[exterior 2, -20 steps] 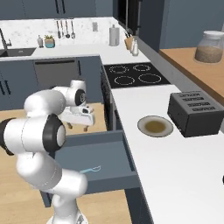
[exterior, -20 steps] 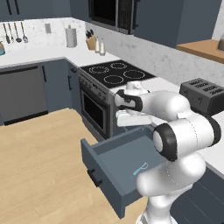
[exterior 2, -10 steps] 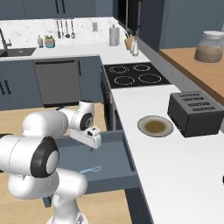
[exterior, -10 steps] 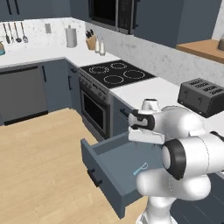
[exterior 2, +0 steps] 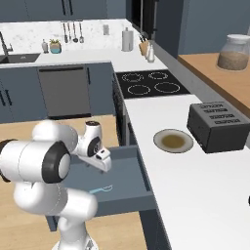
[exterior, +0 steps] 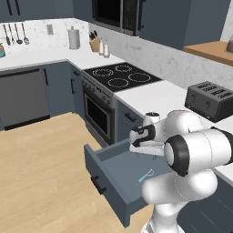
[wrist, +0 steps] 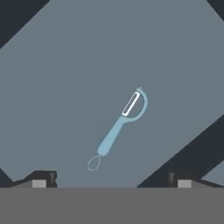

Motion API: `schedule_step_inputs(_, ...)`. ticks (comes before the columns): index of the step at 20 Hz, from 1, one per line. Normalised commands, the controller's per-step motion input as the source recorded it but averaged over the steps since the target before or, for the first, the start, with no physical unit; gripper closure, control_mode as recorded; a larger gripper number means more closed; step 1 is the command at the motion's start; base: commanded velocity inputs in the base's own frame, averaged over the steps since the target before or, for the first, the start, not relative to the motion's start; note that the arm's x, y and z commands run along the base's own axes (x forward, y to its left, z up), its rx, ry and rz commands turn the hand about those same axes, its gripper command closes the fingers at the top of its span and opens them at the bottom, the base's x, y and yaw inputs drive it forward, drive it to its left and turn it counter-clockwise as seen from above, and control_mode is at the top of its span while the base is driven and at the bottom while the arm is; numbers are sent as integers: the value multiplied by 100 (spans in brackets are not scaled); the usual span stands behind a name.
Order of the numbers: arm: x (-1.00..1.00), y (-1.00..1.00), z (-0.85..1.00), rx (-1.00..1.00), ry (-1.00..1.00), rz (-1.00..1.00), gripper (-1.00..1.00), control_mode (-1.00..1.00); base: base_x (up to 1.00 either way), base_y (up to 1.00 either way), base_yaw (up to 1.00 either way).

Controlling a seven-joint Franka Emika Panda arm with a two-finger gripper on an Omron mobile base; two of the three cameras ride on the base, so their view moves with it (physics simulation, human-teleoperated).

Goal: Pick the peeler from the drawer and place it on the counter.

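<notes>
Claw spread wide, empty, above open drawer. Peeler lies alone mid-floor, well clear of drawer walls; free room all round it.

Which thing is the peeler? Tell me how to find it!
Look below the white counter for the open blue drawer. On its floor lies the peeler, a slim light-blue stick with a curved head, the one small thing there.
</notes>
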Motion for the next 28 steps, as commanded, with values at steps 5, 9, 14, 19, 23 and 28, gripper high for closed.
schedule_step_inputs(5, -2, -37, -38, -1, 7, -2, -100, -100, 0, 0, 0)
schedule_step_inputs(9, -37, -5, -39, -1, 5, -7, -100, -100, 0, 0, 0)
schedule_step_inputs(14, -11, 23, -35, -5, 1, -9, -100, -100, 0, 0, 0)
schedule_step_inputs(19, -4, 5, -45, -6, 1, -9, -100, -100, 0, 0, 0)
schedule_step_inputs(23, -15, 0, -51, -4, 0, -8, -100, -100, 0, 0, 0)
schedule_step_inputs(28, -2, 15, -43, -3, 0, -7, -100, -100, 0, 0, 0)
